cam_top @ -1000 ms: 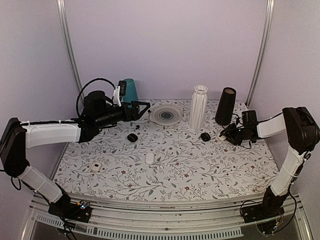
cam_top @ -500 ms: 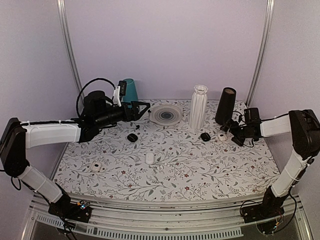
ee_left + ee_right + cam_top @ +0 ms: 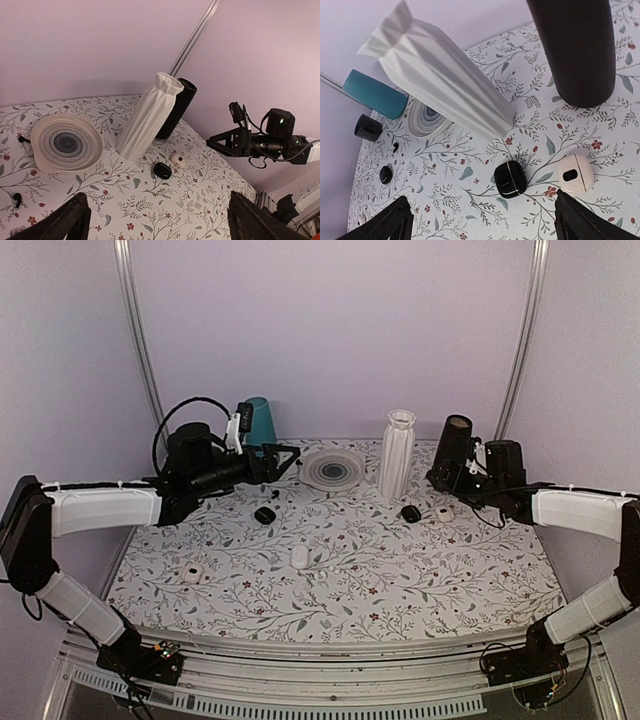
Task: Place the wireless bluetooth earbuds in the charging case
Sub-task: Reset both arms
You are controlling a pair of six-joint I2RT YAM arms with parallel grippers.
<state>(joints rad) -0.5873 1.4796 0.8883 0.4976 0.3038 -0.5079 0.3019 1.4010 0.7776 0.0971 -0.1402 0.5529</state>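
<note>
Left gripper [image 3: 292, 460] and right gripper [image 3: 482, 222] are spread fully, nothing held. Small black stemmed earbud [image 3: 395, 147] is seen on floral-print table [image 3: 620, 210] beside swirl-patterned plate [image 3: 426, 121]. Glossy black pebble-shaped case [image 3: 510, 179] and white pebble-shaped case [image 3: 575, 173] are parked by white ribbed vase [image 3: 445, 80].

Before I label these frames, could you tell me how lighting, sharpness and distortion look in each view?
Top external: soft even light, faint shadows, sharp. Left wrist: sharp; the white ribbed vase leans with the camera's tilt. Right wrist: crisp, small highlights on the glossy black charging case.
</note>
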